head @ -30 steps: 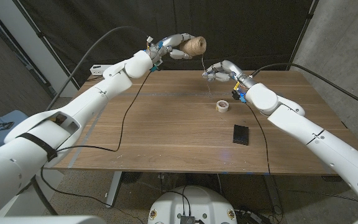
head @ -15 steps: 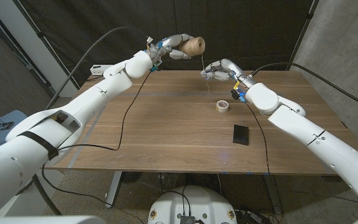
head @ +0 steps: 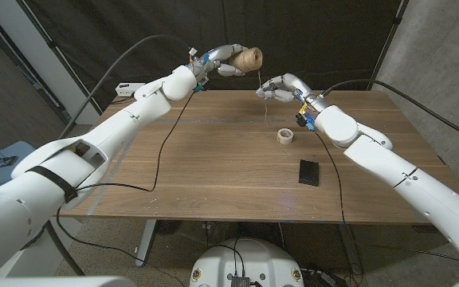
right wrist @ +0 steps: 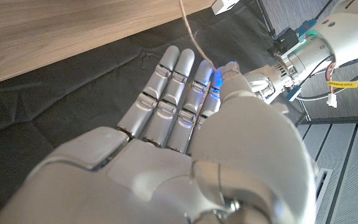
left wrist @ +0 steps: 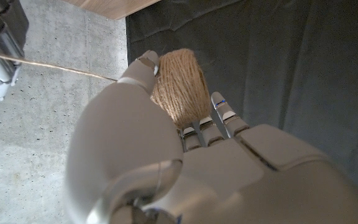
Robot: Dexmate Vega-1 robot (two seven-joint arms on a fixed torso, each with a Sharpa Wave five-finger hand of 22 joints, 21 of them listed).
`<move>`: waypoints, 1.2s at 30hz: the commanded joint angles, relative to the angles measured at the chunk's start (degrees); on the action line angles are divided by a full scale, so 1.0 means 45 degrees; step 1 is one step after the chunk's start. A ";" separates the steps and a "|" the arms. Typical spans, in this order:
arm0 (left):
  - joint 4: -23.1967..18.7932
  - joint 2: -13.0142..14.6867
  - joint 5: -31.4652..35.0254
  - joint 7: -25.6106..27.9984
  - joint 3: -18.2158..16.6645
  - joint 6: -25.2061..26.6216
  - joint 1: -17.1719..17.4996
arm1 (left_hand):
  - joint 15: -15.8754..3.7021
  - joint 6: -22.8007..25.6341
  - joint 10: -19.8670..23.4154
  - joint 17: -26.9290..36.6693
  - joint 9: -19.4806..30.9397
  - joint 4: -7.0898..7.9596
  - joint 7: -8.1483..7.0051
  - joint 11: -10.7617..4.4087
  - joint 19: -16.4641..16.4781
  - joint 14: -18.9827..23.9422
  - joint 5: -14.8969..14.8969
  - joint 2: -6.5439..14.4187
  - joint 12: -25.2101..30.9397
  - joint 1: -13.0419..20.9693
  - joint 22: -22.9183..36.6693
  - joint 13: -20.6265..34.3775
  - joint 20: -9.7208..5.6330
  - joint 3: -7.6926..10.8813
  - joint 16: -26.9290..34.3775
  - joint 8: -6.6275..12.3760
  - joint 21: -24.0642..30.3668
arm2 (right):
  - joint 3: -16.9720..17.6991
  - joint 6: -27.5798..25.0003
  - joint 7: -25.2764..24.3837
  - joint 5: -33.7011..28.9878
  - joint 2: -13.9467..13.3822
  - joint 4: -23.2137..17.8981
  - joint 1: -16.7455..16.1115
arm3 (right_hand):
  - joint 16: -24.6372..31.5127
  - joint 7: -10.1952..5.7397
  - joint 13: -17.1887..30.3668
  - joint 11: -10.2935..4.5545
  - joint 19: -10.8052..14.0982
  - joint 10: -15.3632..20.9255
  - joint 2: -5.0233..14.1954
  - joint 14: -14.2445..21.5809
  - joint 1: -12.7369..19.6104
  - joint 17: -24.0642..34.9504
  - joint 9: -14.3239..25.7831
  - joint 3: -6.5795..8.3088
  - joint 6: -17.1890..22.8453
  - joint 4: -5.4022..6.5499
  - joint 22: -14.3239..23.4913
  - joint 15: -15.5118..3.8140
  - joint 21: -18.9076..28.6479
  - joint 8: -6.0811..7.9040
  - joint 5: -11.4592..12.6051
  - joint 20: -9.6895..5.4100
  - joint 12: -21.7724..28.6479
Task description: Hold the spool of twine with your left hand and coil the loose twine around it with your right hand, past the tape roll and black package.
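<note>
My left hand (head: 223, 59) holds the tan spool of twine (head: 249, 58) up above the table's far edge; the spool (left wrist: 179, 87) sits between its thumb and fingers. A thin strand of twine (head: 262, 86) drops from the spool toward my right hand (head: 277, 86), which is raised just right of it. In the right wrist view the strand (right wrist: 191, 34) runs down between the thumb and fingers of my right hand (right wrist: 197, 106), pinched there. The strand (left wrist: 55, 66) also stretches away from the spool.
The small tape roll (head: 285, 136) lies on the wooden table (head: 213, 167) below my right hand, and the black package (head: 309, 172) lies nearer the front right. A black cable (head: 159, 151) trails across the table's left half. A power strip (head: 123, 87) sits beyond the far left corner.
My right hand has drifted slightly left and up toward the spool. The left hand and spool have stayed in place.
</note>
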 commanded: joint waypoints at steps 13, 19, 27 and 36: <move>0.0193 -0.0298 -0.0237 0.0531 0.0029 0.0252 0.0021 | -0.0027 0.0141 0.0220 0.0056 0.0042 0.0104 0.0063 0.0052 -0.0062 0.0119 0.0086 0.0124 -0.0030 -0.0047 0.0027 0.0039 0.0009 0.0116 0.0049 0.0052 0.0121 | -0.0318 0.0723 0.0214 0.0008 0.0497 -0.0052 0.0097 | -0.0037 0.0065 0.0080 0.0007 -0.0109 0.0155 0.0046 0.0114 0.0005 0.0053 0.0000 -0.0051 0.0109 -0.0010 0.0016 -0.1199 0.0070 -0.0016 -0.0046 -0.0654 -0.0005; 0.0086 -0.0197 -0.0279 0.0482 0.0016 0.0276 0.0059 | -0.0006 0.0154 0.0232 0.0068 0.0046 0.0101 0.0064 0.0046 -0.0069 0.0134 0.0085 0.0121 -0.0029 -0.0055 0.0027 0.0045 0.0008 0.0102 0.0068 0.0053 0.0125 | -0.0321 0.0590 0.0338 0.0032 0.0458 -0.0105 0.0102 | -0.0266 0.0248 0.0120 0.0328 -0.0365 -0.0497 -0.0122 -0.0310 -0.0552 0.0008 0.0049 -0.0332 -0.0773 0.0238 0.0011 -0.0935 0.0045 -0.0382 -0.0102 -0.0365 -0.0288; -0.0198 0.0048 -0.0295 0.0364 -0.0049 0.0287 0.0173 | -0.0016 0.0169 0.0220 0.0069 0.0048 0.0081 0.0037 0.0040 -0.0071 0.0122 0.0090 0.0118 -0.0039 -0.0039 0.0026 0.0054 0.0003 0.0105 0.0064 0.0050 0.0133 | -0.0410 0.0422 0.0646 0.0169 0.0340 -0.0475 -0.0022 | -0.0347 0.0601 0.0199 0.0653 -0.0695 -0.1303 -0.0394 -0.1045 -0.1302 0.0219 0.0186 -0.0769 -0.1745 0.0457 -0.0012 -0.0701 -0.0016 -0.0782 -0.0095 0.0130 -0.0610; -0.0941 0.0542 -0.0466 0.0085 -0.0336 0.0441 0.0568 | -0.0026 0.0197 0.0219 0.0082 0.0052 0.0081 0.0030 0.0006 -0.0069 0.0136 0.0084 0.0109 -0.0050 -0.0050 0.0024 0.0055 0.0004 0.0087 0.0085 0.0054 0.0143 | -0.0586 0.0014 0.0721 0.0244 0.0447 -0.0789 -0.0056 | -0.0372 0.0925 0.0231 0.1047 -0.0877 -0.1673 -0.0752 -0.1506 -0.1951 0.0366 0.0342 -0.1162 -0.2303 0.0573 -0.0041 -0.0404 -0.0077 -0.1000 -0.0054 0.0438 -0.0757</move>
